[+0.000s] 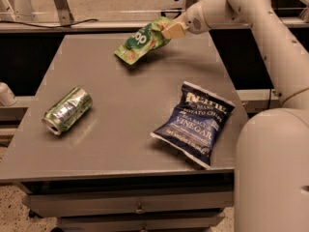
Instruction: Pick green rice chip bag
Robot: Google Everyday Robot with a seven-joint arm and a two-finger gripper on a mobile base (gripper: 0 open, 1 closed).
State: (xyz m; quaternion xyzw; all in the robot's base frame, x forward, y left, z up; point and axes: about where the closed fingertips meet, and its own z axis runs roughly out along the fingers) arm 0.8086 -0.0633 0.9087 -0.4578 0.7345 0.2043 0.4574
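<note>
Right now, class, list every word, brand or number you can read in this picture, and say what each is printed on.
"VINEGAR": large white letters on the dark blue chip bag.
Smaller lines above it on that bag: too blurred to read.
"op": white letters on the green rice chip bag, which the gripper pinches by a corner over the table's far side; further letters are lost in creases.
Green can: print unreadable.
</note>
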